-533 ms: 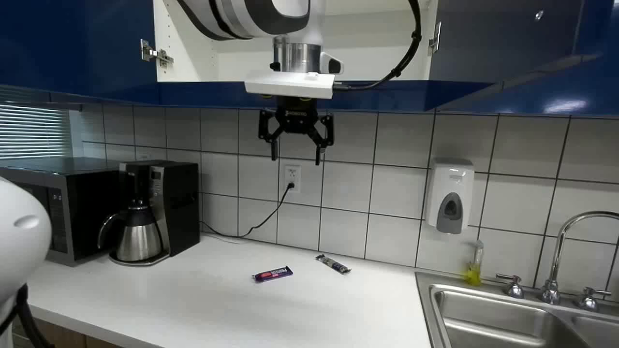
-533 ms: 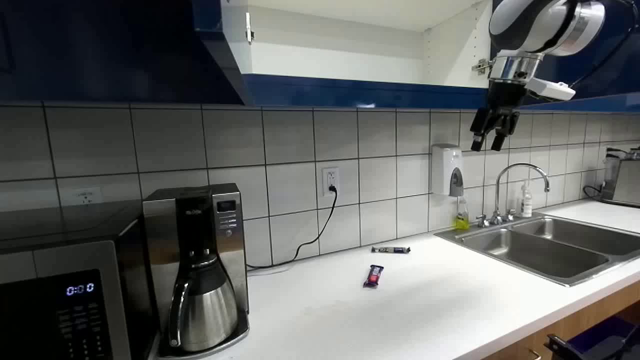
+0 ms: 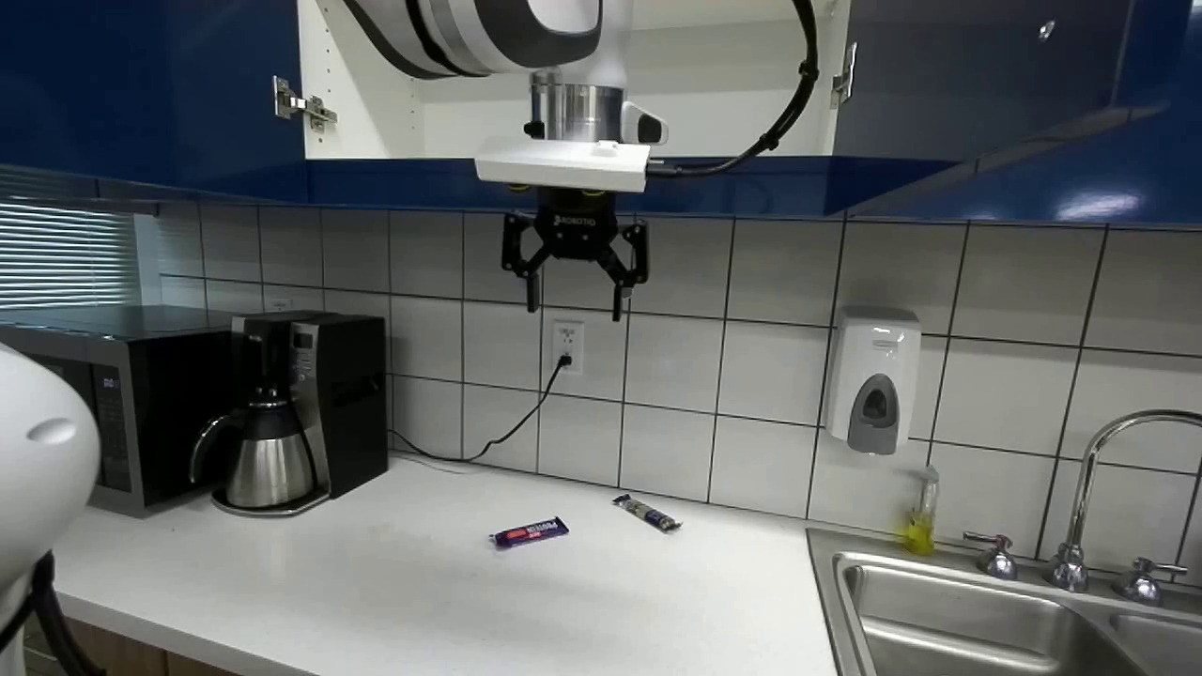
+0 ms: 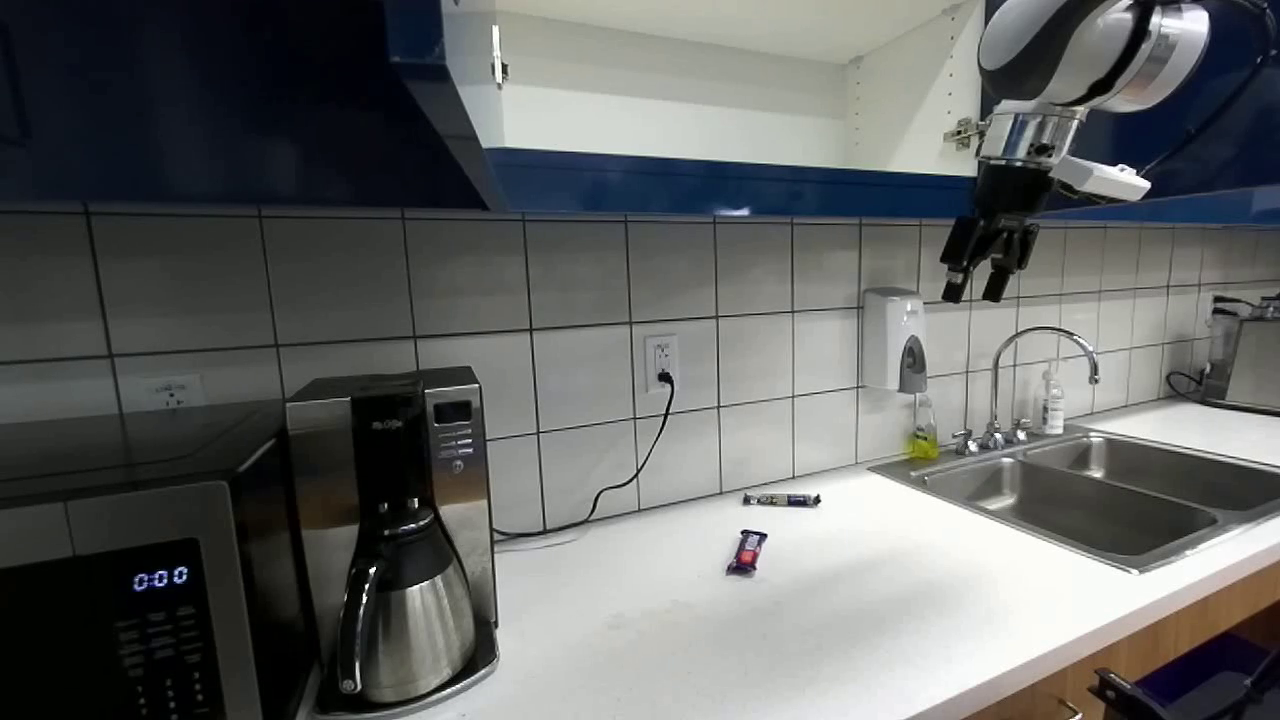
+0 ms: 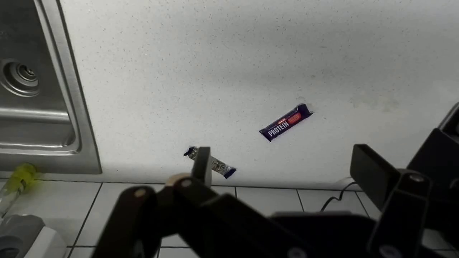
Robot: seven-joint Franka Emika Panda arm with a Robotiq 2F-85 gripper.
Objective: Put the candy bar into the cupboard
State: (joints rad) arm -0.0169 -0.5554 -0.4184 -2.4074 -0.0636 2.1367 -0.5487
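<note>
The candy bar is a dark purple wrapped bar with reddish-pink marks. It lies flat on the white counter in both exterior views and in the wrist view. The cupboard is the blue upper cabinet with its doors open and a white interior. The arm hides part of it in an exterior view. My gripper is open and empty, pointing down, high above the counter and just below the cupboard's bottom edge. It also shows in an exterior view and in the wrist view.
A black-and-grey bar lies near the tiled wall; a finger partly covers it in the wrist view. A coffee maker and microwave stand at one end. A soap dispenser, sink and faucet are at the other.
</note>
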